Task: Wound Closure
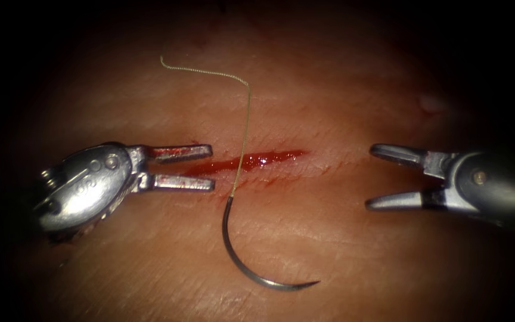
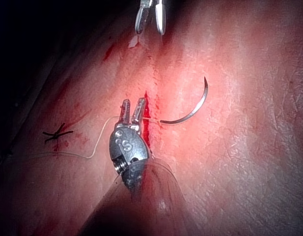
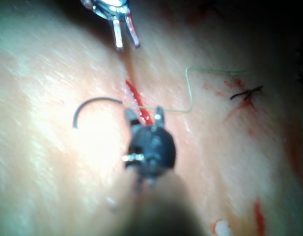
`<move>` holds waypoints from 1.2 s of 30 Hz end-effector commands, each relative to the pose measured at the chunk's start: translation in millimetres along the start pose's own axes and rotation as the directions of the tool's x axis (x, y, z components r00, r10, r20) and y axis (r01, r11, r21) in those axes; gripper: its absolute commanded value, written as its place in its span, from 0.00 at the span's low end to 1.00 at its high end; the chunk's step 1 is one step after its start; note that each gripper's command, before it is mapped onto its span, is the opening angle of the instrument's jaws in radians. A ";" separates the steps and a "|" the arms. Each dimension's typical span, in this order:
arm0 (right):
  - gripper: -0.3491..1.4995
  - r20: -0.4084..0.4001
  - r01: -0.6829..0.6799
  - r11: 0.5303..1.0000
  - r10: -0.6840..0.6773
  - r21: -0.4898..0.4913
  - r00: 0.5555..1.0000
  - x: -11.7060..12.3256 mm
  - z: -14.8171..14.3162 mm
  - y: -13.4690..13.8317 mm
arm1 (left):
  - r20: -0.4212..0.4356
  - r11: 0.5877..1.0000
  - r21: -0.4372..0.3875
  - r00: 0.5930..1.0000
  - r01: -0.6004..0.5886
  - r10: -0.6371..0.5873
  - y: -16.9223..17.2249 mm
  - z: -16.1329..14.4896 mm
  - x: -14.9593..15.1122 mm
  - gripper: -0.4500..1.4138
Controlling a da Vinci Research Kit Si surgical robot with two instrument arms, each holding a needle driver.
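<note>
Left tool: our left arm's tool (image 1: 213,167) sits at the left end of the cut, its jaws spread a little and parallel, one on either side of the cut line. We hold nothing in them.
Cut: the cut (image 1: 251,161) runs across the tissue (image 1: 341,256) between our two tools, glistening with red fluid (image 1: 210,168). We see no stitch bridging the stretch in the endoscope view.
Thread: the thread (image 1: 244,128) trails from the needle's blunt end, crosses over the cut and runs up the far side, then bends to the left and ends loose on the surface.
Needle: the needle (image 1: 233,253) lies flat and free on the near side of the cut, its curve bulging left and its point aimed right. We judge it is not in the tissue, and neither tool touches it.
Right tool: our right arm's tool (image 1: 369,177) rests off the right end of the cut, jaws spread wide and empty.
Old knot: in the left wrist view we see a dark knot with cut ends (image 2: 57,133) on the tissue, well away from the open cut.
Progress: we judge the closure of this cut barely begun; the needle has not yet been picked up, and every pass and knot here is left to do.
</note>
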 end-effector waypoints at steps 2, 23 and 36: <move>0.38 -0.003 0.002 1.000 -0.002 0.000 1.000 0.0 0.8 0.2 | -0.001 1.000 -0.001 1.000 -0.002 0.002 -0.4 0.5 -0.4 0.34; 0.57 0.009 0.000 1.000 0.000 -0.008 1.000 0.0 0.7 -0.1 | 0.023 1.000 0.005 1.000 0.005 -0.005 -0.5 0.6 -0.3 0.42; 0.73 0.026 -0.014 0.999 0.016 -0.053 1.000 0.5 0.8 0.6 | 0.221 0.999 0.002 0.975 -0.034 0.033 2.1 4.9 0.1 0.43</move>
